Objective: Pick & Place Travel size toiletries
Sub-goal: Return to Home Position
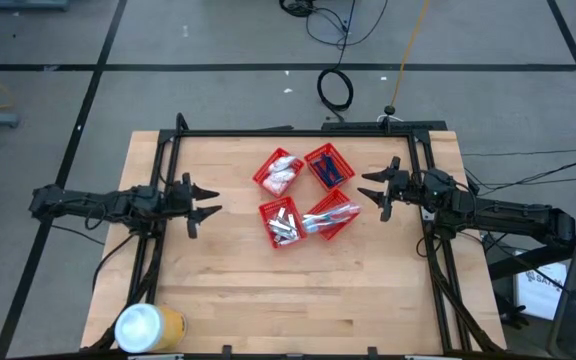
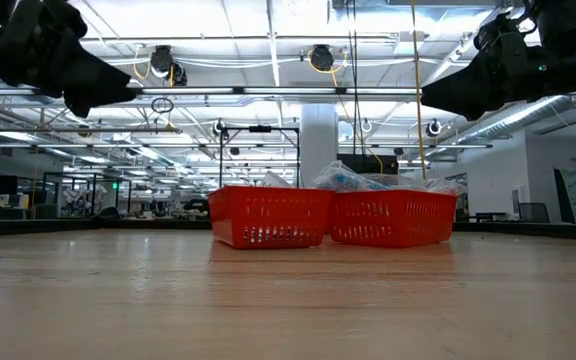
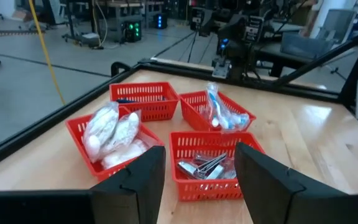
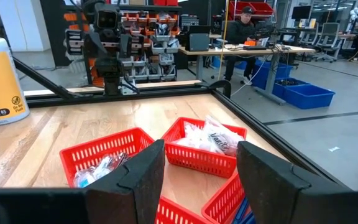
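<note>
Fingers [image 3: 135, 186] of my left gripper [image 1: 212, 200] part open, nothing held. Right gripper [image 1: 368, 189] same, empty. Toiletries [image 3: 204, 168] sit ahead of both grippers, between them, sorted in four red baskets [image 3: 197, 188]. For homing I should retract level and slow, above the basket rims, without clipping the black frame [image 1: 298, 132].

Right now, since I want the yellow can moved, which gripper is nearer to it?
Left. The left gripper hovers over the can's side of the table. The right gripper hovers over the opposite side, much farther off.
</note>
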`<state>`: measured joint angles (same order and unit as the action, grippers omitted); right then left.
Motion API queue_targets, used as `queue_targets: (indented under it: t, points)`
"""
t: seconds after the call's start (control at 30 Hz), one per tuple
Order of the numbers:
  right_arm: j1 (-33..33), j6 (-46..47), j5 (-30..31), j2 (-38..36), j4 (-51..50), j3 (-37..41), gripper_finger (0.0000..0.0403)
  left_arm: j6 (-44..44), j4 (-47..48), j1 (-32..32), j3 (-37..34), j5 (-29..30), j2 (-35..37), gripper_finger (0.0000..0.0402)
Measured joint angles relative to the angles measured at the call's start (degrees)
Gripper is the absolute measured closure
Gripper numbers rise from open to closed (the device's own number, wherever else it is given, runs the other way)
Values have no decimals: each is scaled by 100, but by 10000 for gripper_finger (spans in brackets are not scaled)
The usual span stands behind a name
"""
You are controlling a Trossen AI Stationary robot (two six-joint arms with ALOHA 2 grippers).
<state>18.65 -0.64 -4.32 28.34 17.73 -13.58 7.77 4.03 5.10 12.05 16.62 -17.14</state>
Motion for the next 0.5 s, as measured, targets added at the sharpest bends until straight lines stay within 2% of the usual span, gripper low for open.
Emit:
queue_targets:
  t: [0.5]
  points:
    - [0, 0, 2, 0, -2, 0, 216, -10, -120, 0, -317, 2, 330, 215]
